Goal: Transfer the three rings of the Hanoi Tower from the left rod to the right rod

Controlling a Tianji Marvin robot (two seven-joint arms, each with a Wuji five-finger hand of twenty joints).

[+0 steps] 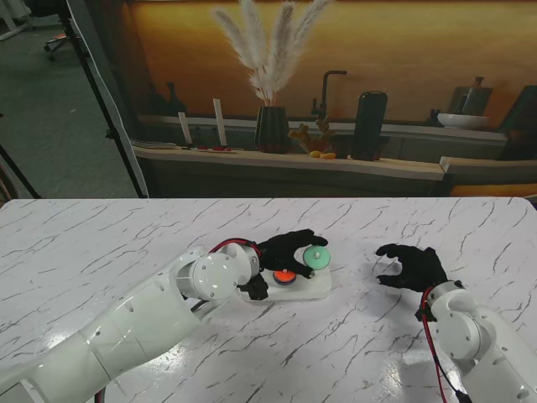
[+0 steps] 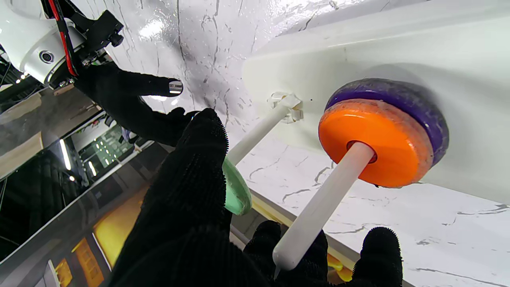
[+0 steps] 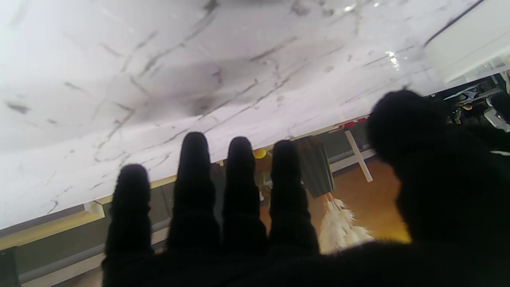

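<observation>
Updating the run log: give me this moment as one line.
left hand: holds green ring on rod | orange ring: stacked on purple ring | right hand: open, apart

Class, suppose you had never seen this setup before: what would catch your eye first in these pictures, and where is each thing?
First, the bright orange ring stacked on a purple ring on one white rod, at the middle of the marble table. Next, the black-gloved left hand holding a green ring on the neighbouring rod. Off to the right, the right hand hovers with spread fingers, holding nothing.
</observation>
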